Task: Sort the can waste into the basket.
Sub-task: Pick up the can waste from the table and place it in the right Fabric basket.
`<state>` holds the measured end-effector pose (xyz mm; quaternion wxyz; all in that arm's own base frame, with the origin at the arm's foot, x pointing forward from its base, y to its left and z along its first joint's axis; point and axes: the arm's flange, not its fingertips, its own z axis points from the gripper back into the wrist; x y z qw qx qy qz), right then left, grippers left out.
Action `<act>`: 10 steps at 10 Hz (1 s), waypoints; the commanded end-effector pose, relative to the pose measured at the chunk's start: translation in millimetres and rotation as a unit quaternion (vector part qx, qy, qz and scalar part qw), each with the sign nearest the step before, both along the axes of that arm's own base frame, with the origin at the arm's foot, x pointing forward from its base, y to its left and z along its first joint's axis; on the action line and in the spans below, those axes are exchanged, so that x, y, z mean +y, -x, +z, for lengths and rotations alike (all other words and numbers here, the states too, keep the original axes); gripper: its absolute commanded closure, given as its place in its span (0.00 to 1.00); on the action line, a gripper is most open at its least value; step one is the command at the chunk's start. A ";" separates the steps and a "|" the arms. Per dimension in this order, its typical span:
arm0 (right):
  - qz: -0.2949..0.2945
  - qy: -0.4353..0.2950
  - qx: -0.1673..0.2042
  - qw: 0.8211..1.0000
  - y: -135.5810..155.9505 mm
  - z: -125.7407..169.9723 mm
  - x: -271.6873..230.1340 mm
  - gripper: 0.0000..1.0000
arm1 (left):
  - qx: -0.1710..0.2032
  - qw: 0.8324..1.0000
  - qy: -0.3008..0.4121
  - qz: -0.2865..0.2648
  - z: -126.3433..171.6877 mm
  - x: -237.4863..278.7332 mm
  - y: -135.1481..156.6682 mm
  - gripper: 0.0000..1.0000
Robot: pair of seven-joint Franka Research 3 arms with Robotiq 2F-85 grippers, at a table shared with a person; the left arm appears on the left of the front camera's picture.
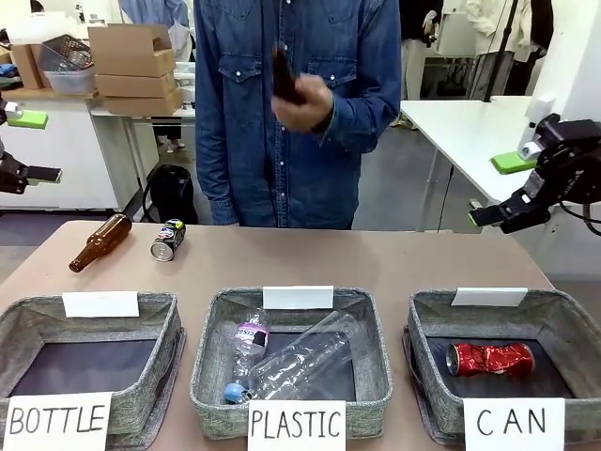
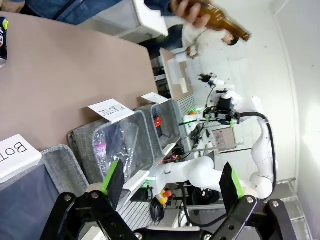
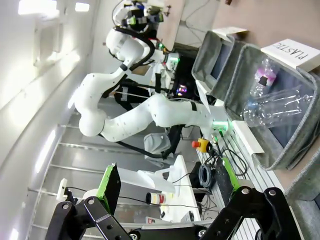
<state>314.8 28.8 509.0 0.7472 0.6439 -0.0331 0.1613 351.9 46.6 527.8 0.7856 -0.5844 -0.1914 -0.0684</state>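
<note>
A crushed red can point(image 1: 488, 358) lies inside the grey basket point(image 1: 563, 315) signed "CAN" at the front right. The left wrist view shows the same red can point(image 2: 158, 121) in that basket point(image 2: 171, 116). A black can with a blue logo point(image 1: 168, 240) lies on the table at the back left, and it also shows at the edge of the left wrist view point(image 2: 2, 37). My left gripper point(image 1: 36, 147) point(image 2: 172, 180) hangs open above the table's left end, holding nothing. My right gripper point(image 1: 496, 191) point(image 3: 167, 185) is open and empty, high above the table's right end.
A brown glass bottle point(image 1: 100, 242) lies beside the black can. The person across the table holds another brown bottle point(image 1: 286, 80) at chest height. The middle "PLASTIC" bin point(image 1: 211, 348) holds clear bottles point(image 1: 300, 362). The "BOTTLE" bin point(image 1: 28, 315) stands at the front left.
</note>
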 end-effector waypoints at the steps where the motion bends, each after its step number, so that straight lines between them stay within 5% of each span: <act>1: 0.007 0.002 -0.009 1.000 -0.8 3.6 -2.1 0.00 | 0.035 0.995 -0.091 -0.023 -4.2 -42.5 -46.5 0.00; 4: 0.007 0.002 -0.009 1.000 -0.8 3.6 -2.1 0.00 | 0.083 0.980 -0.179 -0.035 1.5 -73.5 -101.6 0.00; 10: 0.007 0.002 -0.009 1.000 -0.8 3.6 -2.1 0.00 | 0.051 0.993 -0.105 0.018 9.3 79.6 16.7 0.00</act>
